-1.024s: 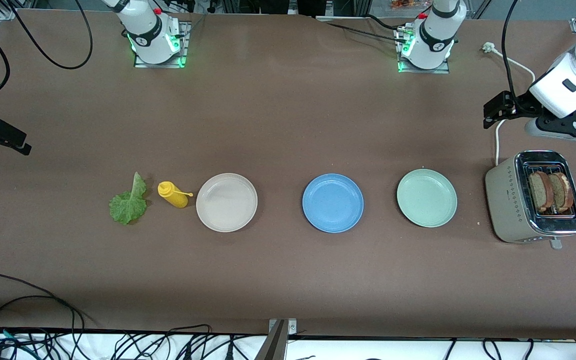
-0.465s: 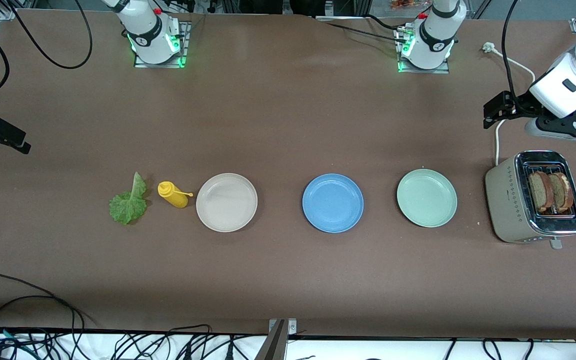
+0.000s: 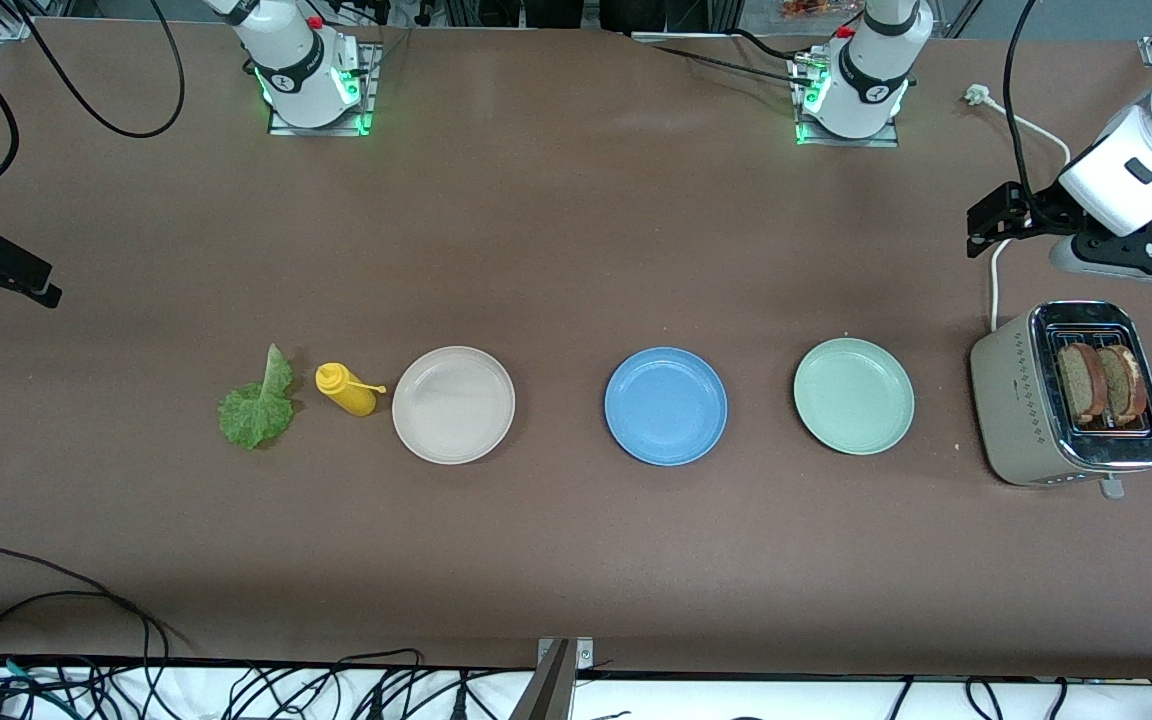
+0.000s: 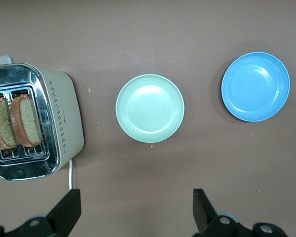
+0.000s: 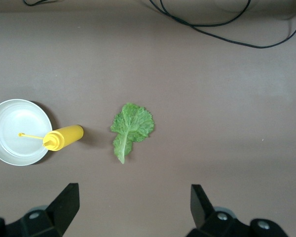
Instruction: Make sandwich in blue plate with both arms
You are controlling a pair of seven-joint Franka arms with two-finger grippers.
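The blue plate (image 3: 665, 405) (image 4: 255, 86) sits bare in the middle of the table. The sandwich's parts lie apart. Two brown bread slices (image 3: 1081, 382) (image 4: 24, 121) stand in the slots of a toaster (image 3: 1016, 400) (image 4: 64, 118) at the left arm's end. A green lettuce leaf (image 3: 257, 404) (image 5: 131, 127) lies flat at the right arm's end. My left gripper (image 3: 981, 225) (image 4: 136, 210) hangs open over bare table by the toaster's cord, holding nothing. My right gripper (image 3: 46, 290) (image 5: 133, 205) hangs open and holding nothing, over bare table at the right arm's end.
A pale green plate (image 3: 853, 396) (image 4: 149, 108) lies between the blue plate and the toaster. A cream-white plate (image 3: 453, 404) (image 5: 15, 128) lies toward the right arm's end, with a yellow squeeze bottle (image 3: 346, 389) (image 5: 64, 137) standing upright between it and the lettuce. Cables trail along the table's edge nearest the front camera.
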